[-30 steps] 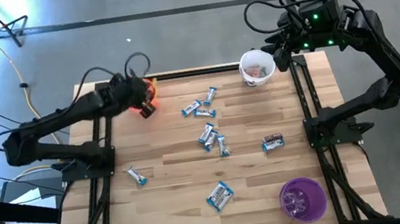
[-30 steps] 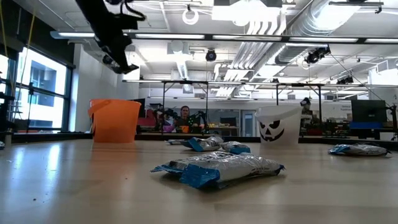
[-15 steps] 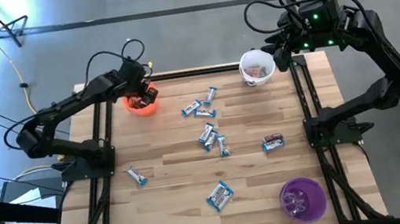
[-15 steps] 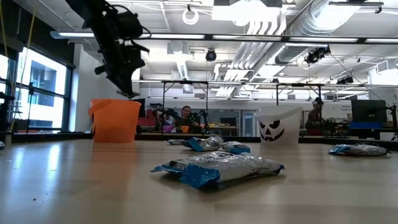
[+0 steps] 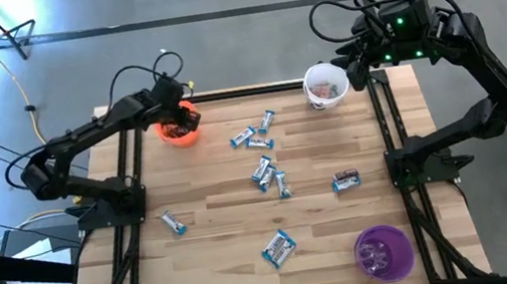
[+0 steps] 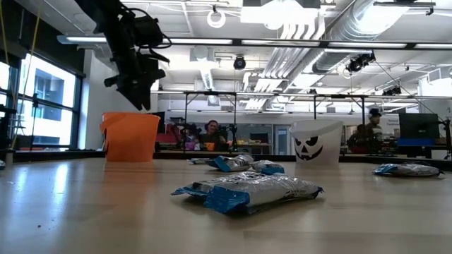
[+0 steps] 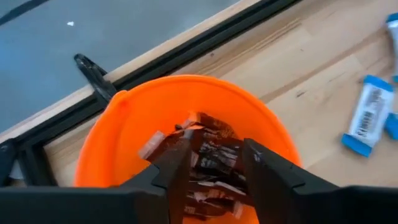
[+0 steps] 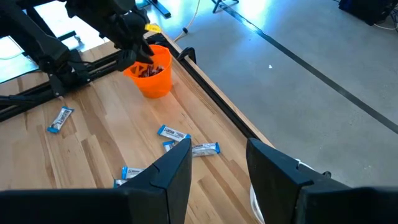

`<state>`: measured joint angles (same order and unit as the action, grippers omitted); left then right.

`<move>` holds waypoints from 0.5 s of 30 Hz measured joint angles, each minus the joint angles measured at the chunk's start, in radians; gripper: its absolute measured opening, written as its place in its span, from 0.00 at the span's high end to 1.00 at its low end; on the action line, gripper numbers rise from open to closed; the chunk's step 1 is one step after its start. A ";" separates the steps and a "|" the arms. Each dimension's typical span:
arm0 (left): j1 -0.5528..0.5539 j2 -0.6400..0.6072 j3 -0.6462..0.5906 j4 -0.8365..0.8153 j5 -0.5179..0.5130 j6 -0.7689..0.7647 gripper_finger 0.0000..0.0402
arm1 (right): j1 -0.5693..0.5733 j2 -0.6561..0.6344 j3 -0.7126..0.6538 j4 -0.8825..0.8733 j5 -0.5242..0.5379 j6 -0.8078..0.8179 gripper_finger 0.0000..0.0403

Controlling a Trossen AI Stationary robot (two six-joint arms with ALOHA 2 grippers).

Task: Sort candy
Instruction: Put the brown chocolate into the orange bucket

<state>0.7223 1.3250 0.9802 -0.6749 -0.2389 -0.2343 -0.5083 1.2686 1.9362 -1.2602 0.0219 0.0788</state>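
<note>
While it hangs over the orange cup (image 7: 112,143), the left claw (image 7: 214,171) stands parted, empty.

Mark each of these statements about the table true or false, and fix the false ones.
1. The left pincer hangs over the orange cup. True.
2. The orange cup holds blue-and-white candy. False: the left wrist view shows dark brown wrapped pieces in it.
3. The purple cup stands beside the white cup. False: they are at opposite ends of the table's right side.
4. Several blue-and-white candies lie loose on the wooden table. True.
5. The right pincer holds a candy. False: its fingers stand apart with nothing between them.
</note>
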 joint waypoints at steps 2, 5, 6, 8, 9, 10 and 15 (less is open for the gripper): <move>-0.003 -0.014 0.000 -0.001 0.044 -0.007 0.67 | 0.000 0.000 0.000 0.000 0.000 0.000 0.63; -0.005 -0.053 0.000 0.000 0.148 -0.009 0.67 | 0.000 0.000 0.000 0.000 0.000 0.000 0.63; -0.008 -0.067 0.000 0.000 0.184 -0.010 0.67 | 0.000 0.000 0.000 0.000 0.000 0.000 0.63; -0.020 -0.098 0.000 -0.001 0.238 -0.010 0.67 | 0.000 0.000 0.000 0.000 0.000 0.000 0.63; -0.029 -0.116 0.000 -0.001 0.258 -0.010 0.67 | 0.000 0.000 0.000 0.000 0.000 0.000 0.63; -0.042 -0.137 0.000 -0.001 0.274 -0.010 0.67 | 0.000 0.000 0.000 0.000 0.000 0.000 0.63; -0.144 -0.243 0.001 -0.027 0.322 -0.042 0.67 | 0.000 0.000 0.000 0.000 0.000 0.000 0.63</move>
<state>0.5780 1.0816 0.9808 -0.7017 0.0836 -0.2765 -0.5084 1.2686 1.9361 -1.2598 0.0219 0.0788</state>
